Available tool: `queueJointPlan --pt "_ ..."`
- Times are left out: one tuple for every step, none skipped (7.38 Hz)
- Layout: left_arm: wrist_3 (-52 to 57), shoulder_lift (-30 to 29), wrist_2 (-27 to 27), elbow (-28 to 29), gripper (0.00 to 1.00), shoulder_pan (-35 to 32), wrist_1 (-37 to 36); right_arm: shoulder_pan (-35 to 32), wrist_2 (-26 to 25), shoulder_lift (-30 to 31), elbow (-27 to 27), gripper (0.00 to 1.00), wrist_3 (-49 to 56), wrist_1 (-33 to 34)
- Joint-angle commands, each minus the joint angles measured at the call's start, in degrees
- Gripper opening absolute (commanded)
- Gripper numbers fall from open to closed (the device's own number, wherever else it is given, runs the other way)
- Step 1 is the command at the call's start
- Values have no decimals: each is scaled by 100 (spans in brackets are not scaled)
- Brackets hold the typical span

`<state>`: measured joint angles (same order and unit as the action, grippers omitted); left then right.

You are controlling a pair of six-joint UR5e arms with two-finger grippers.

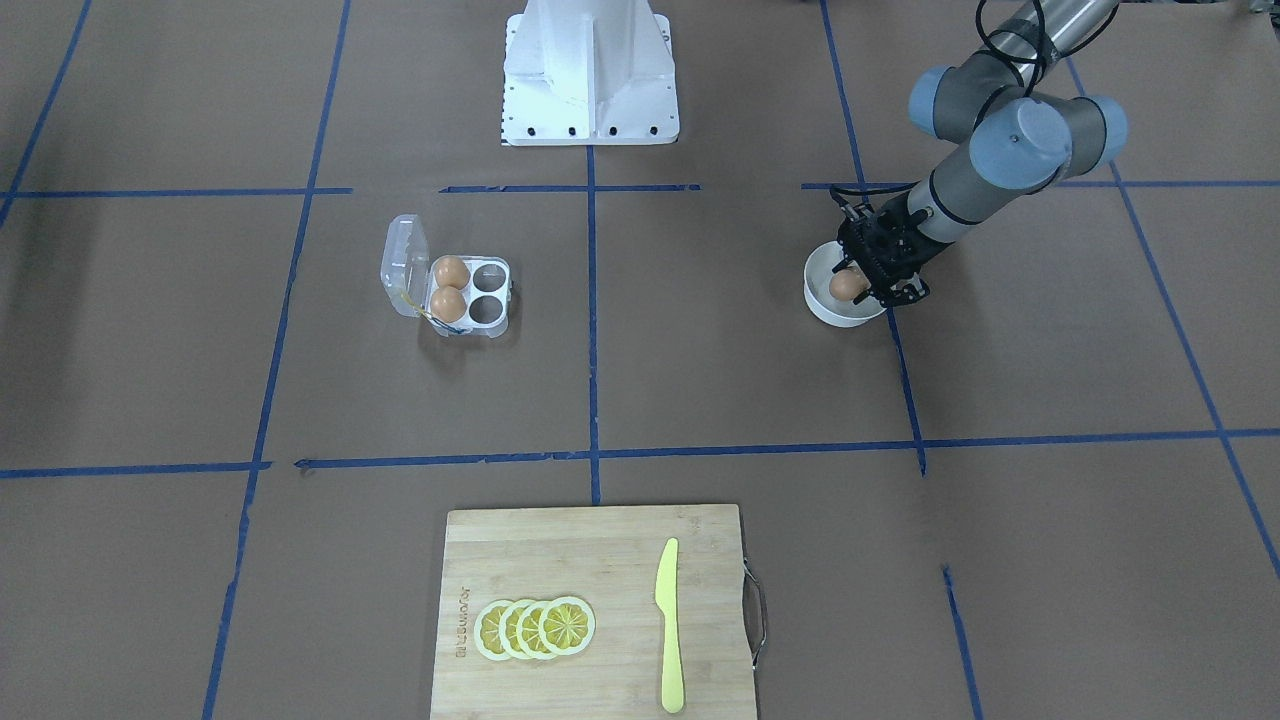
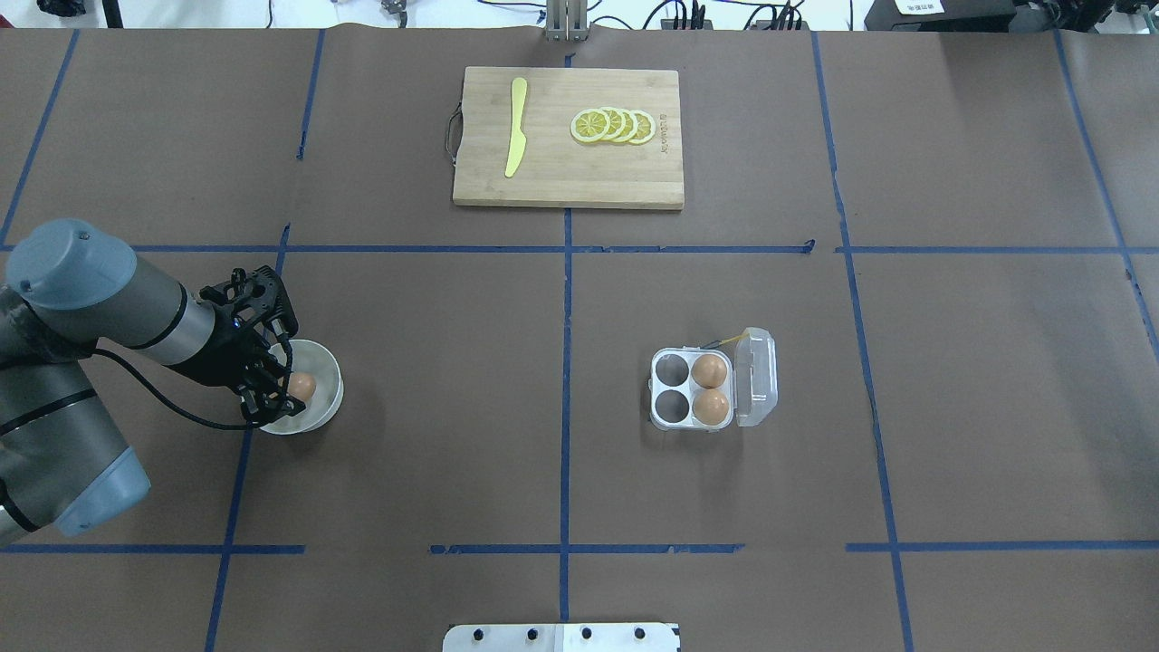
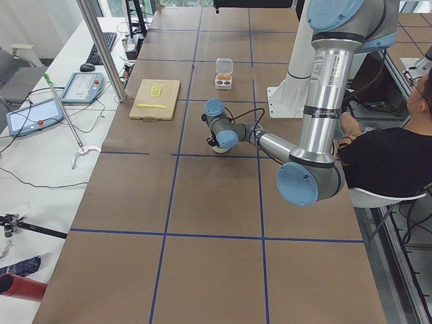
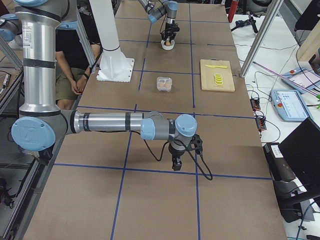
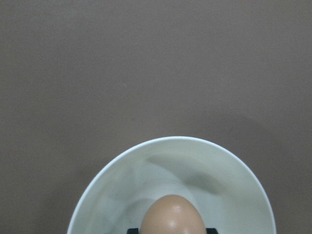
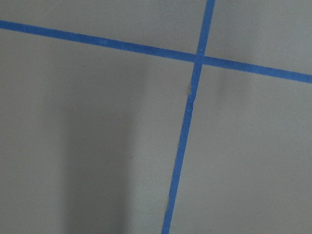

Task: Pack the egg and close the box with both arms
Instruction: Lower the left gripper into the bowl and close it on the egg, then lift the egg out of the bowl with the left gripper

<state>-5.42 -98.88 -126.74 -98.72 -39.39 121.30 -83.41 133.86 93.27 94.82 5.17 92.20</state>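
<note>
A tan egg (image 1: 848, 285) sits low in a round white bowl (image 1: 822, 305), between the fingers of my left gripper (image 1: 858, 290). The left wrist view shows the egg (image 5: 173, 217) filling the gap between the two black pads, so the gripper is shut on it. The clear box (image 2: 672, 391) lies open in the middle of the table, lid (image 2: 757, 376) folded back, with two eggs (image 2: 710, 370) in the cells beside the lid and two cells empty. My right gripper (image 4: 176, 162) hangs over bare table far from the box; I cannot tell if it is open or shut.
A wooden cutting board (image 2: 543, 177) at the far side carries lemon slices (image 2: 614, 126) and a yellow knife (image 2: 515, 127). The white pedestal (image 1: 590, 75) stands at the robot's side. A seated person (image 3: 385, 158) is beside the table.
</note>
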Motion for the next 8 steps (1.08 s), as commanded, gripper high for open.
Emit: queueJointPlan --pt "-3 0 0 -25 0 -51 -19 0 61 -2 10 100 -7 0" --pt "-3 0 0 -155 0 -95 -28 0 62 -2 27 100 -7 0" --pt "-3 44 0 -418 0 -304 -36 0 70 -2 27 100 -7 0" --pt "-12 53 9 -577 0 -480 -36 0 79 -2 36 100 -7 0" --pt "-229 44 209 -692 0 -508 -45 0 88 -2 54 100 -16 0" --pt "-971 -17 759 -797 0 -448 -63 0 88 -2 54 100 -16 0" --pt "-1779 -174 886 -764 0 -403 -63 0 88 -2 62 100 -16 0" --pt "-2327 -376 896 -720 0 -273 -71 0 88 -2 63 100 -16 0"
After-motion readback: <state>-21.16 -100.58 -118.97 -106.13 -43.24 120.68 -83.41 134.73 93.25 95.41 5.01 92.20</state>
